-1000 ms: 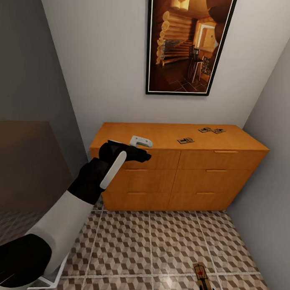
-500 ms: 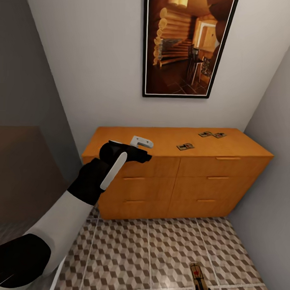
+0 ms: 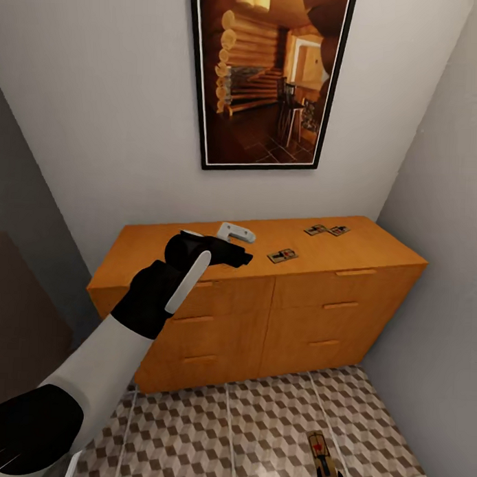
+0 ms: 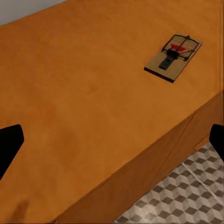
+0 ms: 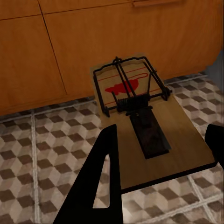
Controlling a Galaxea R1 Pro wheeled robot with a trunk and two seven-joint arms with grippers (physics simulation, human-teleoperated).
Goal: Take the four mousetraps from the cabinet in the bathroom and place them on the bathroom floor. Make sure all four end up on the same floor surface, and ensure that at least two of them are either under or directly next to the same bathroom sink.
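The orange-brown cabinet stands against the back wall. Three mousetraps lie on its top: one near the front edge and two side by side further back. My left gripper hovers open over the cabinet top, to the left of the nearest mousetrap and apart from it. Low at the right, my right gripper is shut on a fourth mousetrap, held over the cube-patterned floor in front of the cabinet's drawers. That mousetrap also appears in the head view.
A framed picture hangs above the cabinet. A grey wall closes the right side and a dark panel the left, so the cabinet sits in a narrow recess. Tiled floor lies in front.
The whole picture has shifted, so the camera has moved: the cabinet and picture now sit further left. Both arms keep their pose, and the right gripper still holds its mousetrap.
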